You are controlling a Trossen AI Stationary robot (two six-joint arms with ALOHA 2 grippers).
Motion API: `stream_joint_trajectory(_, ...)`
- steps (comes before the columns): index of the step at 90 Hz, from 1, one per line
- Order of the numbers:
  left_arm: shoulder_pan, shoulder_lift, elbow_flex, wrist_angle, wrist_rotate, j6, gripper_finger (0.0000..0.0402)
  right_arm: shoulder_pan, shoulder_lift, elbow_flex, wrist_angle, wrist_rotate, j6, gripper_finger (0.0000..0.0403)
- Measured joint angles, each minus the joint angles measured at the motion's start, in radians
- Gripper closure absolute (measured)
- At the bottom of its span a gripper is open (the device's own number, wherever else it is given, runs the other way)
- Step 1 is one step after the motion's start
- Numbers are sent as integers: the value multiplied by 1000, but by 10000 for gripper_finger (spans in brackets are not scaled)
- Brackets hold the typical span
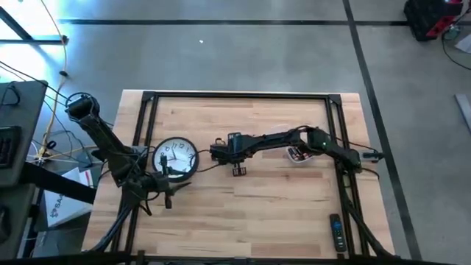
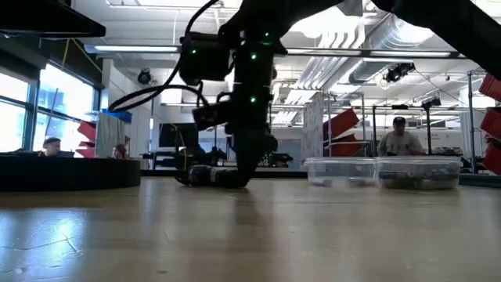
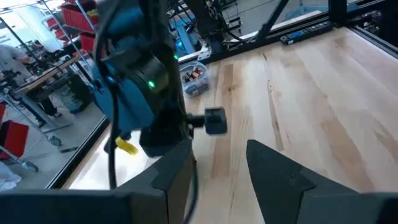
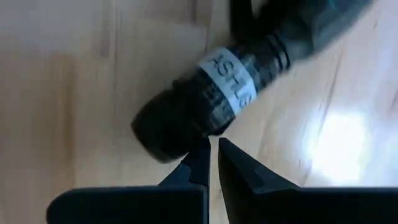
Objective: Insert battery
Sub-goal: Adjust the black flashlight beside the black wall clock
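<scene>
Clock (image 1: 175,157) beside left claw (image 1: 171,193), fingers apart; right claw (image 1: 219,152) stretched mid-table, nearly closed on a black flashlight.

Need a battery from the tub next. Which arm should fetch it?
Probably right. The battery tub lies beside the right arm, a short way behind the right gripper. The open left gripper sits by the clock, farther off.

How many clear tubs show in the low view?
2. The first tub stands right of the arm; the second tub is beside it, farther right. Others may be hidden behind the arm.
</scene>
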Motion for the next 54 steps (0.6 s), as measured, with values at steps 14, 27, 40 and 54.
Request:
stream_joint_trajectory(14,0,0,0,-2,0,0,266,-4,10,0,115,6,-46,403)
stream_joint_trajectory(27,0,0,0,-3,0,5,266,-11,12,0,239,16,-80,403)
stream_joint_trajectory(40,0,0,0,-2,-1,5,266,-20,12,0,324,16,-101,403)
stream_joint_trajectory(54,0,0,0,-3,-1,0,266,-32,14,0,353,44,-148,403)
